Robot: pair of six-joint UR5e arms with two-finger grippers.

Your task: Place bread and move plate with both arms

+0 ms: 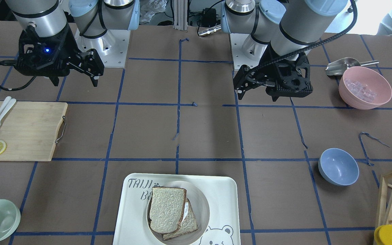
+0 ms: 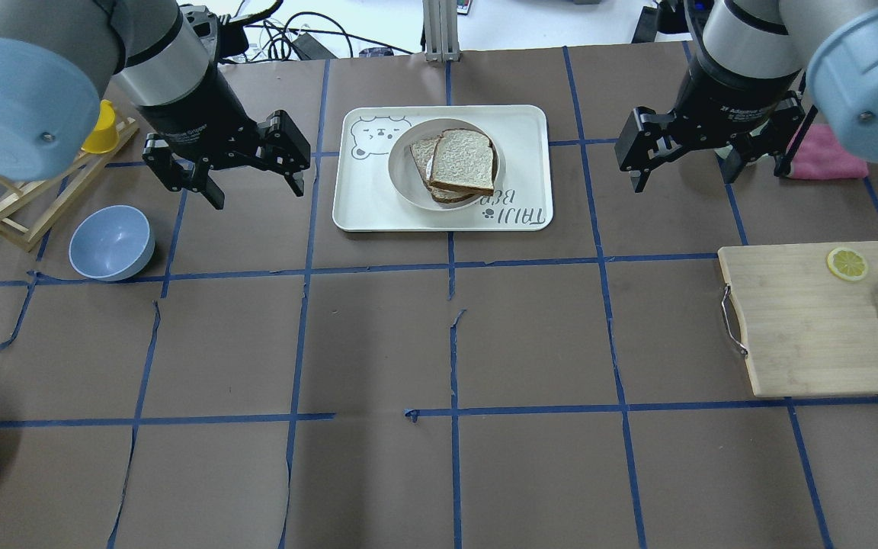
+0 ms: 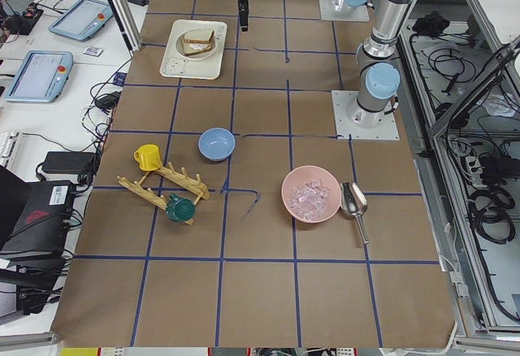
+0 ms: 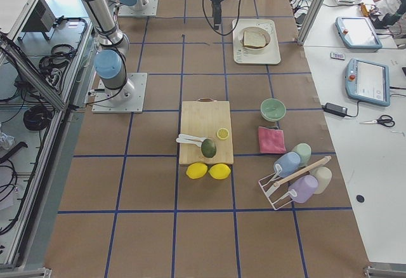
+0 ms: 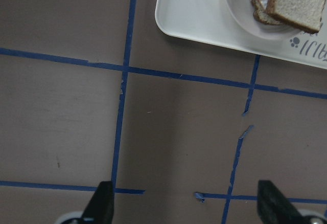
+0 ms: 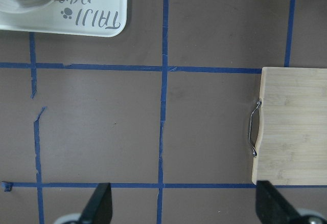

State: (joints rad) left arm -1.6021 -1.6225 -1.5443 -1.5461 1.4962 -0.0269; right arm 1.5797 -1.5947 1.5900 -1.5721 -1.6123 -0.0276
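1. At the far centre of the table in the overhead view, the plate (image 2: 399, 169) sits inside a white bear-printed tray (image 2: 366, 207), near the tray's middle in that view.
2. The bread (image 2: 463, 158) lies flat on the plate, crust dark and crumb pale. It rests on top of a second slice (image 2: 422, 155), which sticks out from under it on one side; a white layer shows between the two.
3. From the front-facing camera the bread (image 1: 167, 208) covers most of the plate (image 1: 203, 203), with the lower slice showing at its lower right edge.
4. The left gripper (image 2: 256, 195) hangs above bare table beside the tray's left end in the overhead view. Its fingers (image 5: 102, 204) stand wide apart with nothing between them, touching neither tray nor plate.
5. The right gripper (image 2: 683, 181) hangs above bare table on the tray's other side, farther from it. Its fingers (image 6: 99, 203) are likewise spread wide and grip nothing.
6. A wooden cutting board (image 2: 797, 324) lies on the robot's right, carrying a lemon slice (image 2: 847, 264) and white cutlery.
7. A blue bowl (image 2: 111, 242) stands on the robot's left, near the left gripper but apart from it.
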